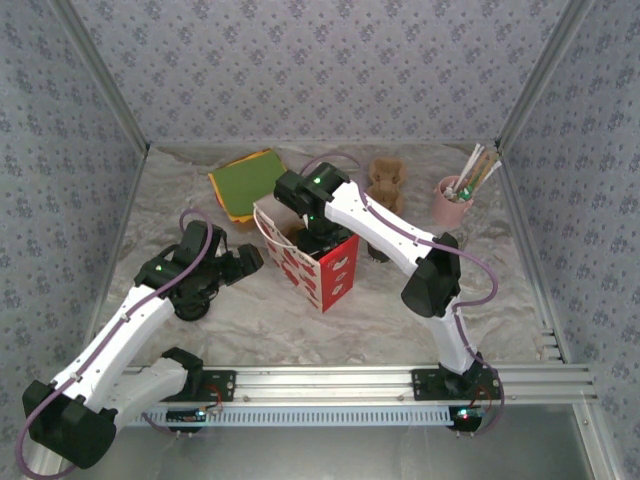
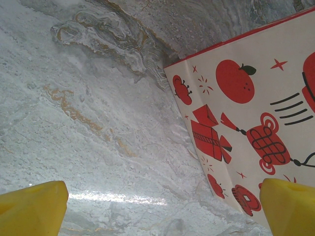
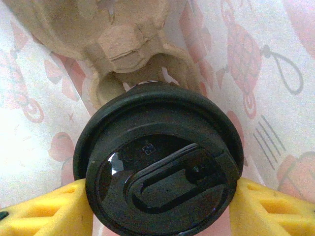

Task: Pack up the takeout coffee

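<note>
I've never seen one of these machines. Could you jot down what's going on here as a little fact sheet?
Held item: coffee cup, black lid, clamped between the right jaws
Where: inside the red-and-white paper bag, with a cardboard tray beneath
Other arm: left jaws open, empty, beside the bag's outer wall
Also on the table: pink cup of sticks, coloured sheets
Packing: cup not yet released

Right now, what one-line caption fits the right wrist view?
Right gripper holds the black-lidded takeout coffee between yellow fingers inside the printed paper bag, above a brown pulp carrier.
</note>
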`<control>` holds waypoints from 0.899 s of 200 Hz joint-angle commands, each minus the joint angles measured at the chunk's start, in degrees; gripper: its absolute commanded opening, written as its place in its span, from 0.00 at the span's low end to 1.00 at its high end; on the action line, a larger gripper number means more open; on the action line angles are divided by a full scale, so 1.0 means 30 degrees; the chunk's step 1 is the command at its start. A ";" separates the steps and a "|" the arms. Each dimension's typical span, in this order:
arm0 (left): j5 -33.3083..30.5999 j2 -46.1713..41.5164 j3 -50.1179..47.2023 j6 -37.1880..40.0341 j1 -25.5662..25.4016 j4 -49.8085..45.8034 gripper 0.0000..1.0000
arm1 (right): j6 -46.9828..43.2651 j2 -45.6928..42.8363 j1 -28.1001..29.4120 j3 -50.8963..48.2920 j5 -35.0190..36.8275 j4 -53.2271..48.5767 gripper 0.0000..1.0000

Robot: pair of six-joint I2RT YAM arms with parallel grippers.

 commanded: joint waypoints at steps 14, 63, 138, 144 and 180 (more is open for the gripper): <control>0.0274 -0.0152 0.0146 0.0194 0.0068 0.0015 1.00 | 0.0056 0.0054 -0.0027 0.0562 -0.0052 -0.0323 0.64; 0.0288 -0.0065 0.0206 0.0240 0.0065 0.0110 1.00 | 0.0071 0.0091 -0.0072 0.0590 -0.0091 -0.0323 0.64; 0.0323 0.0127 0.0212 0.0240 0.0071 0.0223 1.00 | 0.0027 0.0134 -0.0167 0.0765 -0.0108 -0.0352 0.64; 0.0321 0.0142 0.0226 0.0240 0.0071 0.0249 1.00 | 0.0027 0.0142 -0.0178 0.0762 -0.0131 -0.0364 0.64; 0.0328 0.0238 0.0234 0.0292 0.0071 0.0264 1.00 | -0.0002 0.0237 -0.0201 0.0970 -0.0113 -0.0403 0.64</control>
